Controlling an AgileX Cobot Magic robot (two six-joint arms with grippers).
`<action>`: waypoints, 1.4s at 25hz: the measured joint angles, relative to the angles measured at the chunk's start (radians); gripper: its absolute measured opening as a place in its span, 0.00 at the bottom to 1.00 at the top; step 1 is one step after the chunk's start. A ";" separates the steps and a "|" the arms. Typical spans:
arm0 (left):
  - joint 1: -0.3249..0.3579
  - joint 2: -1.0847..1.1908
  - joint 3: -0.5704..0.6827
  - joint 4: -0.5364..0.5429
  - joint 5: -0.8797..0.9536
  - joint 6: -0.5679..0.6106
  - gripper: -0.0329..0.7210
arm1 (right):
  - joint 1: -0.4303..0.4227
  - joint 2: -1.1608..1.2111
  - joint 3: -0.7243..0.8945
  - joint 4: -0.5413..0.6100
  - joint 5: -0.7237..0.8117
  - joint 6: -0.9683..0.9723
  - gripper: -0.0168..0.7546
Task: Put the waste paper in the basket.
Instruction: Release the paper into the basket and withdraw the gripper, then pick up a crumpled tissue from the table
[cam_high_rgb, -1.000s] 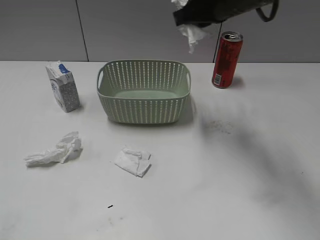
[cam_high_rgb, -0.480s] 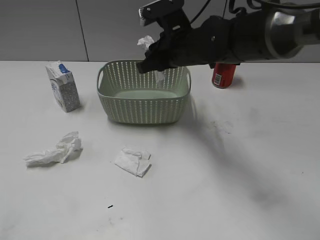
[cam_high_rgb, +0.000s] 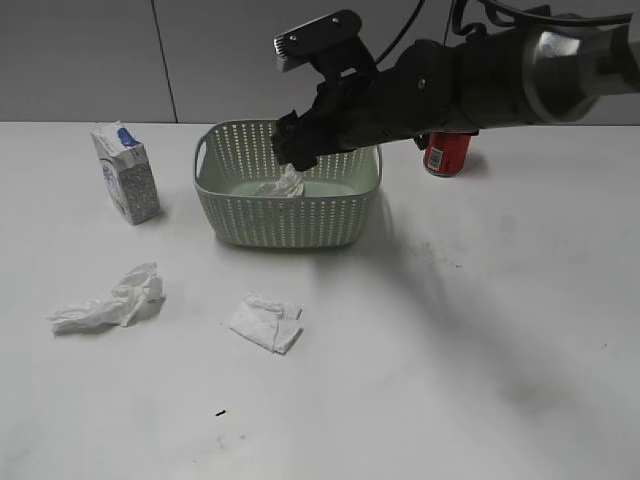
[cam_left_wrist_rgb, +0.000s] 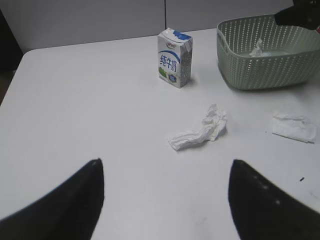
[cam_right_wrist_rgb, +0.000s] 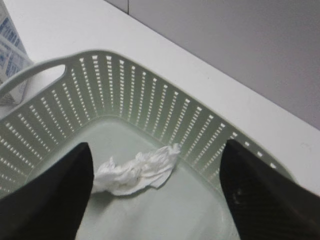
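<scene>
The sage-green slotted basket stands at the table's back middle. One white paper wad lies loose on its floor, also in the right wrist view and the left wrist view. My right gripper hangs open and empty just above it. Two more wads lie on the table in front: one at the left, one flatter near the middle. My left gripper is open and empty over bare table, out of the exterior view.
A white-and-blue carton stands left of the basket. A red can stands behind my right arm at the back right. The white table stretches to the front and right.
My right gripper came down from high at the back right to the basket's mouth with a wad, then opened. The wad now lies inside the basket.
</scene>
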 joint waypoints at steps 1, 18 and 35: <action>0.000 0.000 0.000 0.000 0.000 0.000 0.80 | 0.000 -0.003 0.000 0.004 0.025 0.001 0.80; 0.000 0.000 0.000 0.002 0.000 0.000 0.80 | -0.109 -0.168 -0.145 -0.124 0.992 0.258 0.77; -0.028 0.571 -0.138 0.006 -0.029 0.053 0.80 | -0.463 -0.307 -0.056 -0.215 1.214 0.308 0.77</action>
